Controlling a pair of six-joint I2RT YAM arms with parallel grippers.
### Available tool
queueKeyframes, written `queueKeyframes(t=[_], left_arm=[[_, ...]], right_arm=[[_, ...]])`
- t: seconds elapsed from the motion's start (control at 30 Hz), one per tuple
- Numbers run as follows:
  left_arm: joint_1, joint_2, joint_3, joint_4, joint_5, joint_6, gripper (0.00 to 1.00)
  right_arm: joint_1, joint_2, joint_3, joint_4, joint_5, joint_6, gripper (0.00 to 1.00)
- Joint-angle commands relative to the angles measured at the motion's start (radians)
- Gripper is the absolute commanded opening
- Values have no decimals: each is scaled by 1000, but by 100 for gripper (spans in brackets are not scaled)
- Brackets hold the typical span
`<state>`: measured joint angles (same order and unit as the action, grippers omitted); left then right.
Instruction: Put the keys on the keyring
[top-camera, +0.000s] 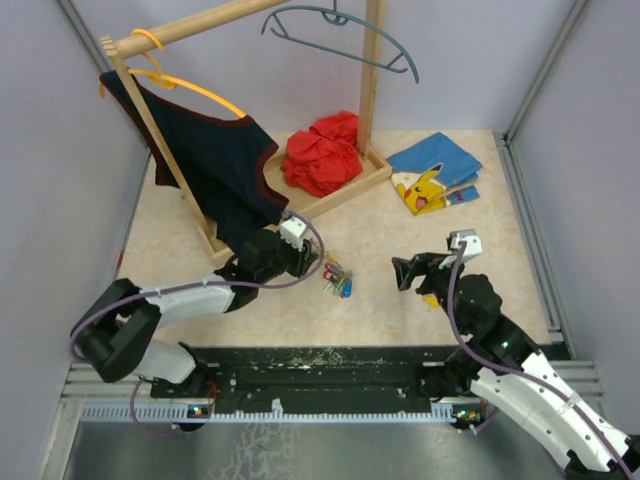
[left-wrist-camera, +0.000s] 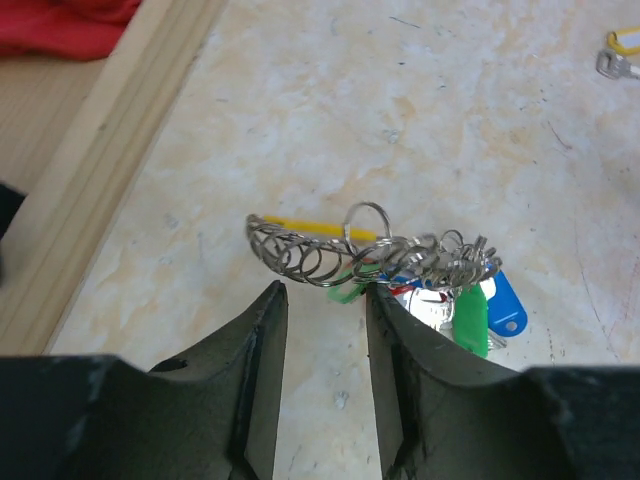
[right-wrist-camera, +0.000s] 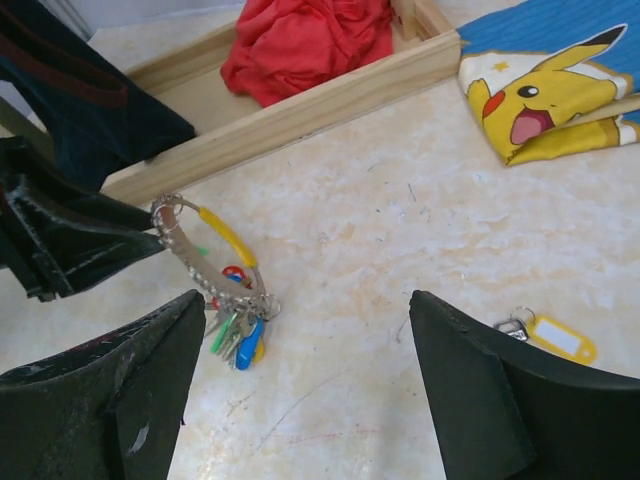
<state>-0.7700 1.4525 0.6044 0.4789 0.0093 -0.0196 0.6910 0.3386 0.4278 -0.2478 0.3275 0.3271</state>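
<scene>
The keyring (left-wrist-camera: 305, 258) is a thin silvery ring wrapped in small loops, with a yellow curved piece (left-wrist-camera: 312, 229). It stands tilted on the table just beyond my left gripper (left-wrist-camera: 322, 290). That gripper is open, with bare table between its fingers, and its fingertips are by the ring's upper end. The keys (left-wrist-camera: 478, 303), with green, blue and red tags, hang bunched at the ring's lower end (right-wrist-camera: 236, 333) (top-camera: 338, 279). My right gripper (right-wrist-camera: 305, 297) (top-camera: 408, 272) hovers wide open to the right of the bunch and holds nothing.
A lone yellow tag with a small metal piece (right-wrist-camera: 558, 336) lies beside my right finger. A wooden clothes rack base (right-wrist-camera: 300, 110) runs behind the ring and holds a red cloth (top-camera: 322, 152). A dark garment (top-camera: 215, 160) hangs on an orange hanger. A blue Pikachu cloth (top-camera: 432, 172) lies at the back right.
</scene>
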Motion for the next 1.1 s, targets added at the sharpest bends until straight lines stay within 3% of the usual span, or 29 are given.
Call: queueKeyframes(t=[0.0,0.2,0.4,0.63,0.8,1.07], left_arm=[[37,-140,-88,38,-12,-112,46],[57,-398,-175,-85,-60,-199,69],[60,-730,-169,-372,-233,-311,100],[60,-1052,-9,-750,-367,-400,99],[60,-1132,105,-915,-371,-321,100],[63,-1186,73,-891,-357,-234,100]], right_arm=[[-5,-57,91,-84,94,35,83],[-5,-119,144,-151,147,42,83],[-5,-125,185,-202,168,26,86],[-5,-102,282,-302,201,-33,87],[-5,-142,262,-309,238,-79,87],[-5,-178,236,-315,231,-90,87]])
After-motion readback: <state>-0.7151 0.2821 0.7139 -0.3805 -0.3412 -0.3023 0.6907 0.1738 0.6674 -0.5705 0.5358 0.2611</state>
